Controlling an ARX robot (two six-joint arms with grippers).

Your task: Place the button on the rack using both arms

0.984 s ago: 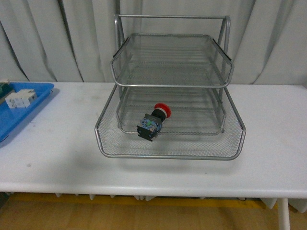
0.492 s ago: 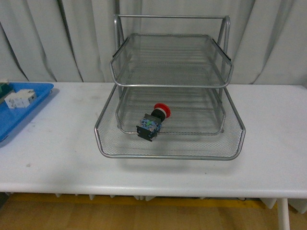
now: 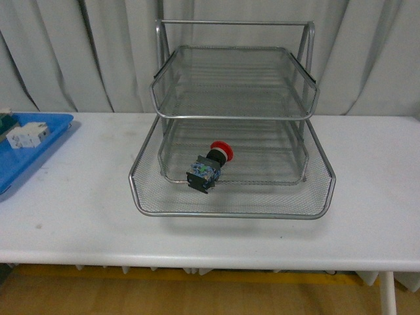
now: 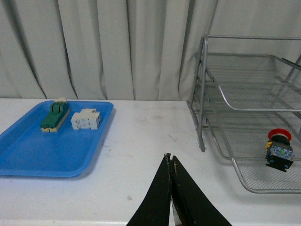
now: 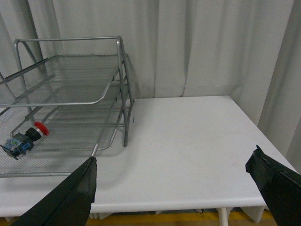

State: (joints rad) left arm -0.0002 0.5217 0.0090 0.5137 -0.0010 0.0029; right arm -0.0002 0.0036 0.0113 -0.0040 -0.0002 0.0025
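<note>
The button (image 3: 209, 166) lies on the bottom tray of the rack (image 3: 230, 214), so the job looks done; the left gripper (image 4: 170, 158) is clenched empty, the right gripper (image 5: 172, 162) spread wide.

White table (image 3: 79, 216), long, flat, matte; few small dark scuffs near left front part. Wire rack (image 3: 230, 214) stands mid-table, back close to far edge, lowest tier reaching toward near edge, stopping short of it. Blue tray (image 3: 20, 167) flat at table's left end, partly out of front view, well apart from rack. Bare white top between them.
</note>
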